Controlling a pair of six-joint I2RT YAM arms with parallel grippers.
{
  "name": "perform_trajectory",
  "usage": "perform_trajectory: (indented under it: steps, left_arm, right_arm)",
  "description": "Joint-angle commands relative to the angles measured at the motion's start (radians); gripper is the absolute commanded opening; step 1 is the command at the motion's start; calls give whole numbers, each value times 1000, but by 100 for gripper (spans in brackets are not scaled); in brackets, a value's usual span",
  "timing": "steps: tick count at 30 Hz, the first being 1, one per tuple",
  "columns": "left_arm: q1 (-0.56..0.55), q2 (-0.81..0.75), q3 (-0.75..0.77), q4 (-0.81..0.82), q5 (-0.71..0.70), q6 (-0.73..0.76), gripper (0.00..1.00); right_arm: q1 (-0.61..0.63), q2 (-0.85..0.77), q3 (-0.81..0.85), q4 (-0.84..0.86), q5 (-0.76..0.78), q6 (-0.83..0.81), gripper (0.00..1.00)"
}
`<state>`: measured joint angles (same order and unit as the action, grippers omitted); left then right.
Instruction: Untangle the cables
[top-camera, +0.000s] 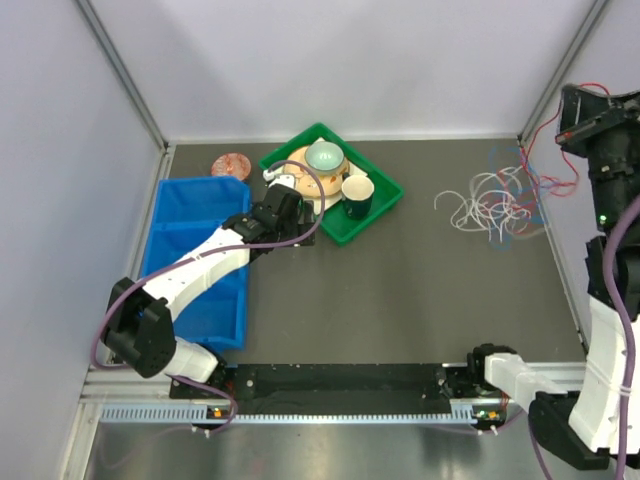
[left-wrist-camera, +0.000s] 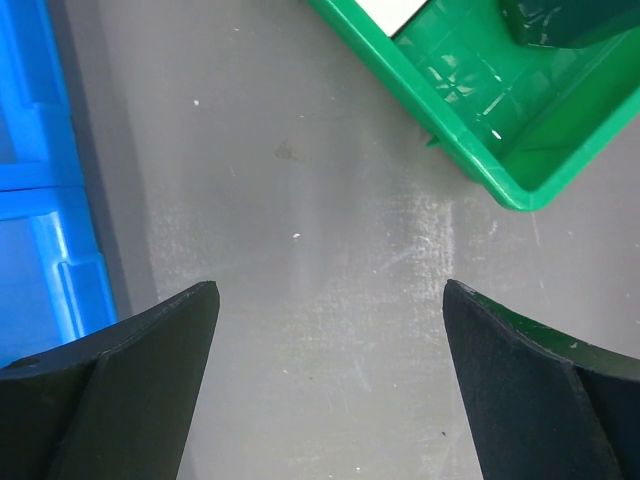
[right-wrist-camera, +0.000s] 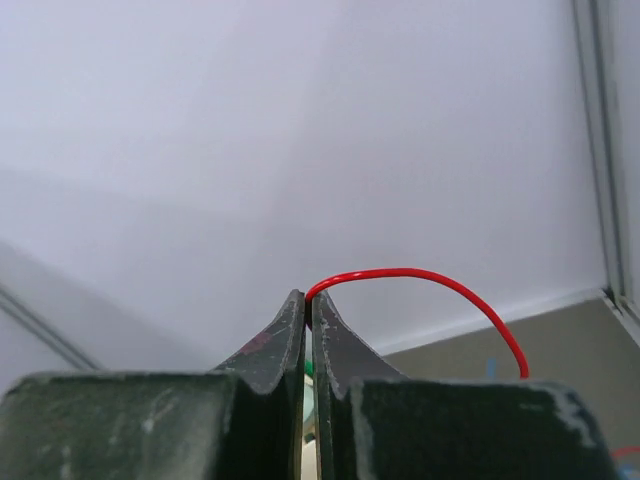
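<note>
Well right of the green tray, the right gripper clamps the red cable trailing from the tangled cables; the left gripper gapes wide beside that tray.

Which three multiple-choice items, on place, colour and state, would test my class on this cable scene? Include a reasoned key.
1. Where does the heap of cables lie?
A) on the table, right of the green tray
B) inside the green tray
C) inside a blue bin

2. What colour is the cable in the right gripper?
A) white
B) blue
C) red

3. How does the left gripper stand?
A) shut on a cup
B) open, holding nothing
C) shut on a cable

Key:
1 A, the top view shows it there.
2 C, a red cable arcs out of the shut jaws.
3 B, its jaws stand wide apart over bare table.
</note>
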<state>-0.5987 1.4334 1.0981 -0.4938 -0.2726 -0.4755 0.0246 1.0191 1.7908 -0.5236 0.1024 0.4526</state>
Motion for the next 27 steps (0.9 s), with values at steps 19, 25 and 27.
perform_trajectory:
  steps: [19,25,27]
  left_arm:
    - [2,-28,76,4,-48,40,99]
    - [0,-76,45,19,-95,25,99]
    - [0,-116,28,35,-126,2,99]
  right_arm:
    - [64,-2,-709,54,-257,64,0]
    - [199,-39,-392,10,-305,54,0]
    - [257,-47,-317,19,-297,52,0]
